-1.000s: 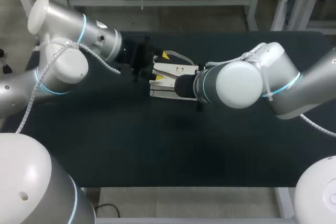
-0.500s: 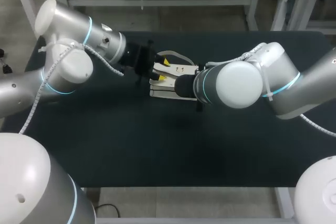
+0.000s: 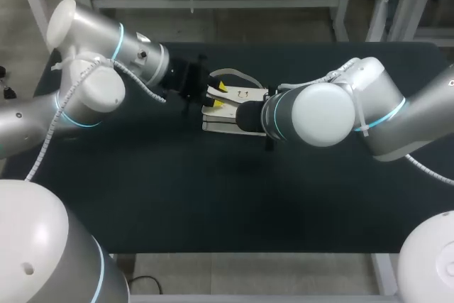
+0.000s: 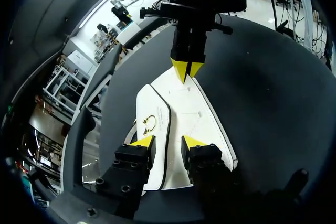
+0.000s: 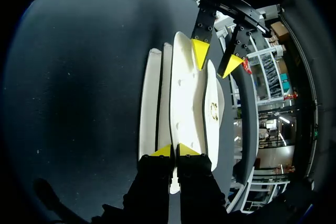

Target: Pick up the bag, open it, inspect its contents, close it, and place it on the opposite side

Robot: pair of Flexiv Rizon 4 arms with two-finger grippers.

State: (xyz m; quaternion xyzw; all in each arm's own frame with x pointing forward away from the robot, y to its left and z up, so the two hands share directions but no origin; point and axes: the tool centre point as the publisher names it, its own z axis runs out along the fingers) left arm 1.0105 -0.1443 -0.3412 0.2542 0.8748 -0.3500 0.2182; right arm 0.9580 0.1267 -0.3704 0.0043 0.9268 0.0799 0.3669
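— Left jaws have closed in, released, straddling the flap (image 4: 153, 124) of the bag (image 3: 245, 94) on the worktop (image 3: 213, 196).
— Right jaws clench its opposite end. Seems light, floppy; pinch the flap's rim.

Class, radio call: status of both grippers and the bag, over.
Left gripper open, straddling flap edge of bag. Right gripper shut on bag, far end. Nothing else seen touching it.
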